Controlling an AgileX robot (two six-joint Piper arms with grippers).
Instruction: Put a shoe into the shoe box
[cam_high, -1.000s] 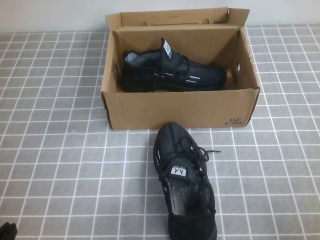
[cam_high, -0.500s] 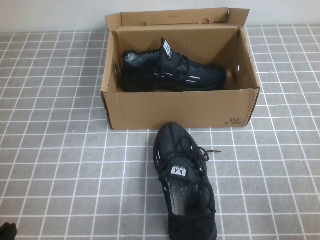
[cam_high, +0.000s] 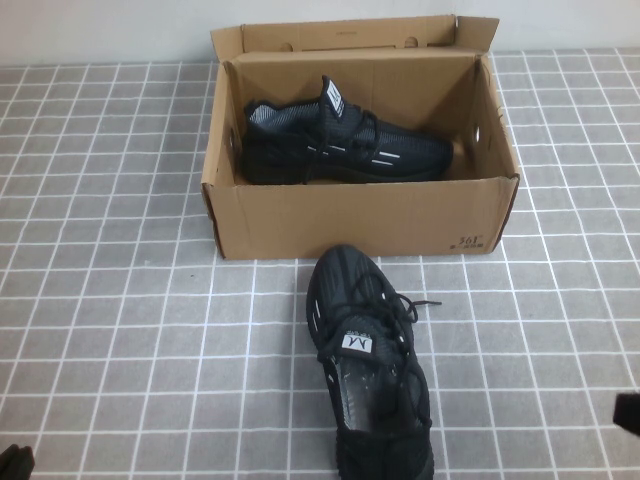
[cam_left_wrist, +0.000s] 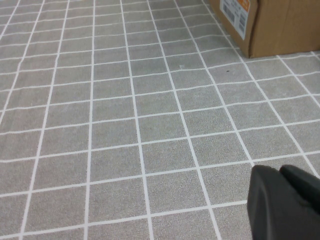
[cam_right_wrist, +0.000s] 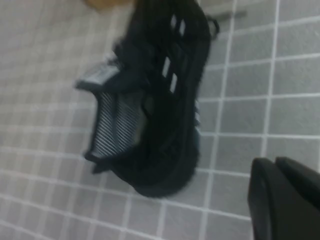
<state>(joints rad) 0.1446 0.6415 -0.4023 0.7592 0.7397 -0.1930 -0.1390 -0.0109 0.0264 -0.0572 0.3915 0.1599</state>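
Shoe (cam_high: 370, 365) lies on the desk (cam_high: 120, 300) just near of the shoe box (cam_high: 360, 215), toe pointing far. Your right pincer (cam_high: 628, 412), fingers together, sits right of it and farther than the left pincer (cam_high: 15, 462), also closed, at the near-left corner.

The high view looks down from the 6 o'clock side onto the worktop (cam_high: 120, 300). The left wrist view sits low, facing the shoe box (cam_left_wrist: 280, 25). The right wrist view faces the shoe (cam_right_wrist: 155, 95), shared with the high view.
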